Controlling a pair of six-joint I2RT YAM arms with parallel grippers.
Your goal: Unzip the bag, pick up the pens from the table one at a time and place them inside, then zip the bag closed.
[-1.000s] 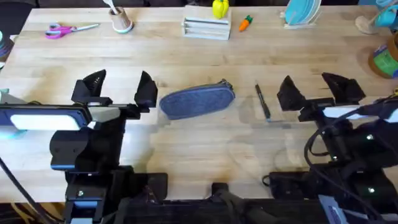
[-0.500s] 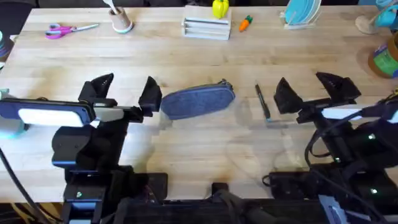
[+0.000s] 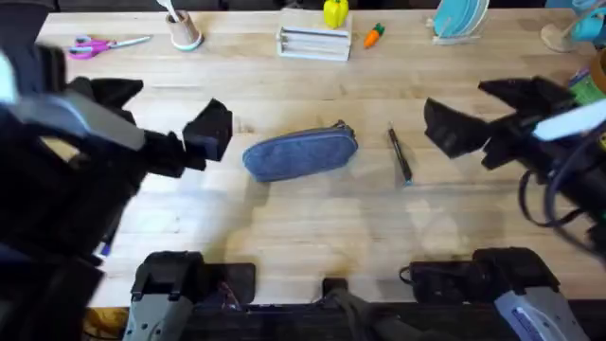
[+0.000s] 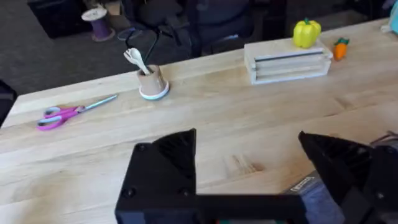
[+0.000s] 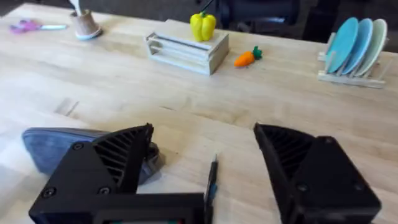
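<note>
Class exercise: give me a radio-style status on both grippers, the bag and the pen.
Left gripper open, empty. Right gripper open, empty. Bag zipped, flat on table. Pen beside it, apart. Nothing blocking.

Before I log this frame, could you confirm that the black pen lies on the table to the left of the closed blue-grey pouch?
Not quite: the pen lies on the table to the right of the closed blue-grey pouch, on the right arm's side, as the overhead view shows.
</note>
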